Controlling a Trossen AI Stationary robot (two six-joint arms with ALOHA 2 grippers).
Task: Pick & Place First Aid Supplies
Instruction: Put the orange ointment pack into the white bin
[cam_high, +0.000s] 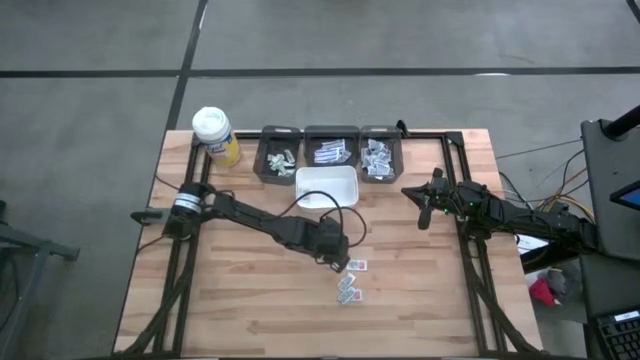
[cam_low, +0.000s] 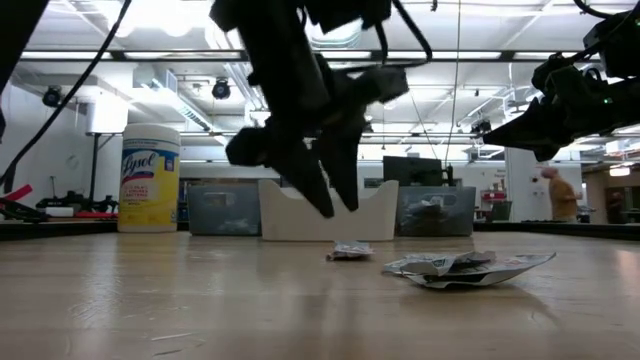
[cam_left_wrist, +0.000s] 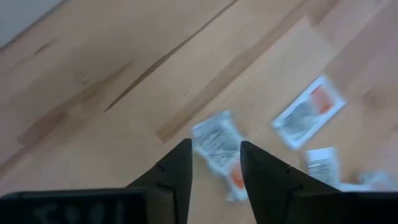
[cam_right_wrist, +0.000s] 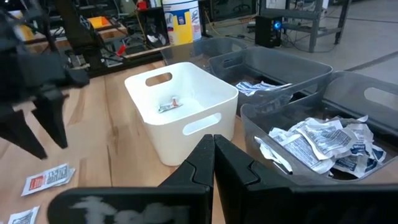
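Several first aid packets (cam_high: 350, 285) lie flat on the wooden table near its middle, white with red or dark print. My left gripper (cam_high: 338, 262) hangs open just above them, pointing steeply down. In the left wrist view one packet (cam_left_wrist: 214, 134) lies on the table below the gap between the fingers, with others (cam_left_wrist: 309, 112) beside it. The low view shows the fingertips (cam_low: 340, 208) clear of the table, above a small packet (cam_low: 350, 250). My right gripper (cam_high: 422, 205) waits shut at the far right, above the table.
A white bin (cam_high: 327, 187) stands far of the left gripper, with one packet (cam_right_wrist: 169, 104) inside. Behind it three grey bins (cam_high: 331, 150) hold more packets. A white-capped yellow canister (cam_high: 214, 135) stands at the far left corner. Bare wood lies to the near left.
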